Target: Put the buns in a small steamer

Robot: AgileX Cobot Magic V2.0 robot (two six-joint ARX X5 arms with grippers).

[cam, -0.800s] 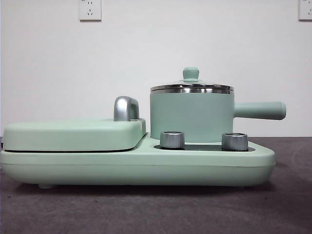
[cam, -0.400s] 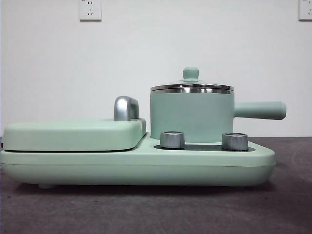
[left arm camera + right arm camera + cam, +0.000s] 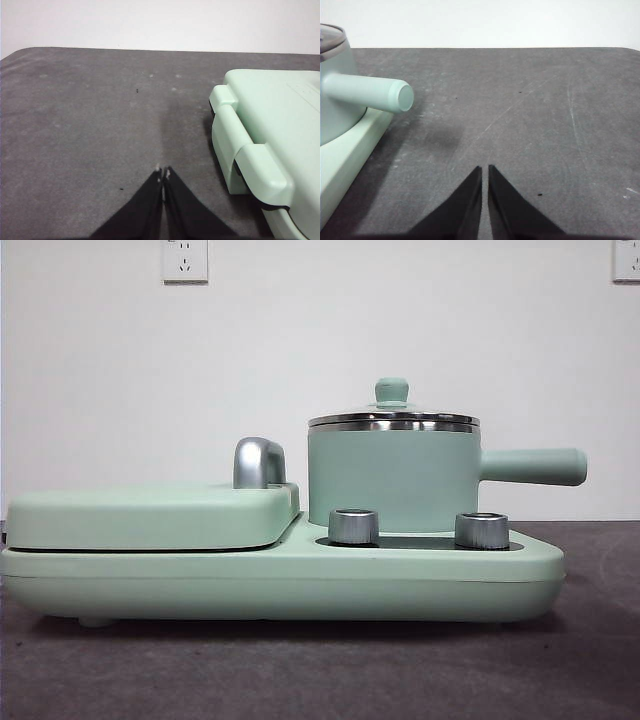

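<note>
Front view: mint-green cylindrical steamer pot [image 3: 392, 476] with steel rim stands on the mint-green cooker base [image 3: 280, 585]; glass lid with green knob [image 3: 391, 392] is seated on it. No bun and no arm visible.
Left wrist view: left gripper [image 3: 163, 175] hovers over the grey table [image 3: 90, 115], jaws together, empty; the base's flat griddle end [image 3: 270, 135] lies beside it.
Right wrist view: right gripper [image 3: 485, 172] hovers, jaws nearly together, empty; the steamer's long straight handle [image 3: 370, 93] points toward its side.
Key relation: judged, the right arm is nearer the steamer; the lid must come off first.
Buns: not located in any view.
</note>
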